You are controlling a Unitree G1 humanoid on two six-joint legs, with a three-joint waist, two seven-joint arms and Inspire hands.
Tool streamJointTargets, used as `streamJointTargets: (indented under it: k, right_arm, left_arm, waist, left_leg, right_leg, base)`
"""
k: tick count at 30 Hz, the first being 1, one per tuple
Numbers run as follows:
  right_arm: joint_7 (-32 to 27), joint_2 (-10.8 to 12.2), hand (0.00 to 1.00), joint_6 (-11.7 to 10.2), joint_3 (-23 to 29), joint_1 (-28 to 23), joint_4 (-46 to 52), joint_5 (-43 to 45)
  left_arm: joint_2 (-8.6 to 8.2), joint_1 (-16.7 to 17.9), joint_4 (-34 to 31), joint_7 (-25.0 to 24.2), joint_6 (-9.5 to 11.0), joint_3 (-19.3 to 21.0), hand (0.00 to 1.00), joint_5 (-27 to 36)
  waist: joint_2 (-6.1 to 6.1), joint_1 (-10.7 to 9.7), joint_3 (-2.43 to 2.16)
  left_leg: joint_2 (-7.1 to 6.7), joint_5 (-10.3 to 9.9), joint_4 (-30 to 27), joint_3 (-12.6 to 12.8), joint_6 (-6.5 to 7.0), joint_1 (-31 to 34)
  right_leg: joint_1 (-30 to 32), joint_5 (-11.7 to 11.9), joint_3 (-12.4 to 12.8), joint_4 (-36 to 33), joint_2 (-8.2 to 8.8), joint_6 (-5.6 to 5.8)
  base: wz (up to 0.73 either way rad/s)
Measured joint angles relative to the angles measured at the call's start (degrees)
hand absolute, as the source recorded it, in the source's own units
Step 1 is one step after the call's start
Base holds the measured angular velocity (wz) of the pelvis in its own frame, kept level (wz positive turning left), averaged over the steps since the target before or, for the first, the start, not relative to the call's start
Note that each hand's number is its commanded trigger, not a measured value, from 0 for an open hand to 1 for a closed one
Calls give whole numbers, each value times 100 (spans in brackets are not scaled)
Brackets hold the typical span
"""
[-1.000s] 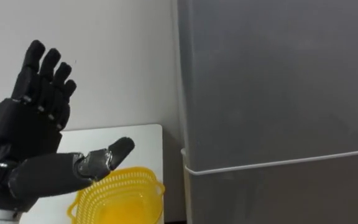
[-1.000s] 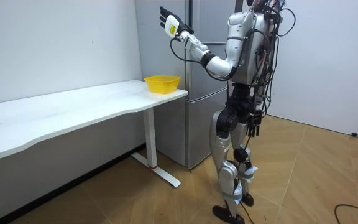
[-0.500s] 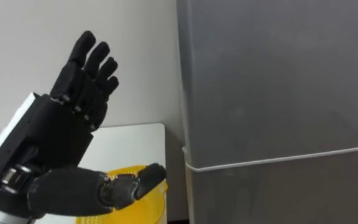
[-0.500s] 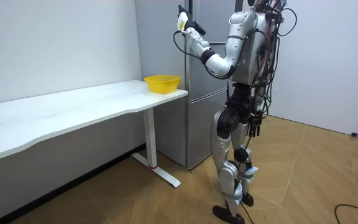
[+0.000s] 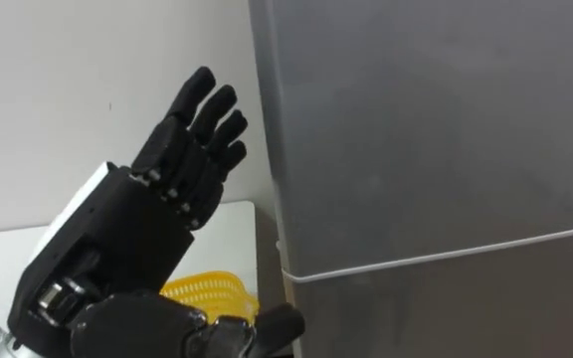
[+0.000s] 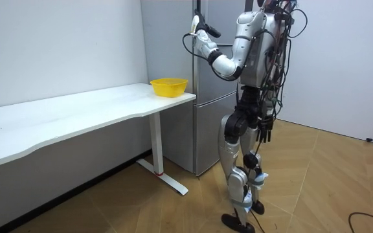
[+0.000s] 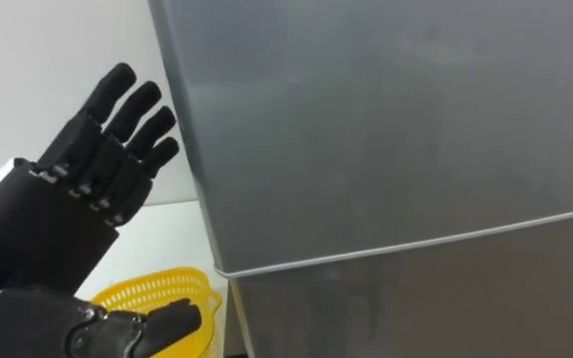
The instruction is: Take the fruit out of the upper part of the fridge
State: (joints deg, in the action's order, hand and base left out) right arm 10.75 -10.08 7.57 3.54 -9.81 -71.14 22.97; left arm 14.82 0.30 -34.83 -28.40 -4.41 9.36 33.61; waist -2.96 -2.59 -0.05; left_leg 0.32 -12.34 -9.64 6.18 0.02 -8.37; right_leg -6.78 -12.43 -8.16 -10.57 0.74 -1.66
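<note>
Fridge door [image 5: 426, 129], the upper one, is closed right in front of us. Our left hand [image 5: 132, 244] is up near its left edge, fingers straight and spread, holding nothing. The room view shows us standing by the white table [image 6: 76, 113]. Our hand hides part of the yellow basket [image 5: 207, 290].

Yellow basket [image 5: 205, 289] half hidden behind left robot hand [image 5: 117, 249].

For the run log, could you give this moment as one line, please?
left hand: open, raised beside upper door | upper door: shut | basket: on table
</note>
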Motion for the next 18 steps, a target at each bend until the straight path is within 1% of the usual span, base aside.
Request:
streamJointTargets:
  k: [2, 7, 10, 13, 15, 18]
  right_arm:
    - [-16, 0, 0, 2, -9, 76, -24, -12]
    - [-65, -1, 0, -4, -49, 146, -136, -10]
    - [-61, -5, 0, -3, -64, 211, -243, -34]
    - [-57, -35, 0, 0, -238, 220, -262, -127]
    - [-59, -43, 0, -5, -251, 228, -260, -125]
    - [-58, -52, 0, -8, -456, 233, -260, -111]
  left_arm:
    - [-1, -1, 0, -21, -8, -102, 0, -55]
    - [-3, -2, 14, -48, -17, -174, 0, -94]
    - [-15, -2, 73, -37, -18, -214, 0, -320]
    - [-19, 1, 192, -33, -30, -425, 0, -532]
    - [-38, 0, 224, -32, -30, -594, 0, -746]
    - [-90, 0, 227, 15, -27, -677, 0, -796]
  waist:
    - [-2, -3, 1]
    - [-16, -37, 6]
    - [-25, -25, 13]
    - [-19, -10, 17]
    - [-11, -23, 23]
    - [14, -31, 38]
  left_leg:
    - [-1, 0, 2, 2, 0, 19]
    - [-12, 0, 1, 15, 0, -15]
    - [-4, 0, 1, 39, 0, -22]
    - [-1, 1, 1, 48, 0, -25]
    - [2, 1, 2, 86, 0, -11]
    - [3, 1, 5, 88, 0, -10]
  right_leg:
    - [-2, 0, 14, 2, 3, 0]
    - [20, -2, 28, 3, 0, 2]
    - [41, -2, 30, -3, -4, 3]
    - [52, -2, 27, -18, -3, 3]
    - [74, -2, 21, -28, 1, 2]
    - [73, -2, 20, -26, 0, 2]
  base:
    - [0]
    - [1]
    - [0]
    - [0]
    - [0]
    - [0]
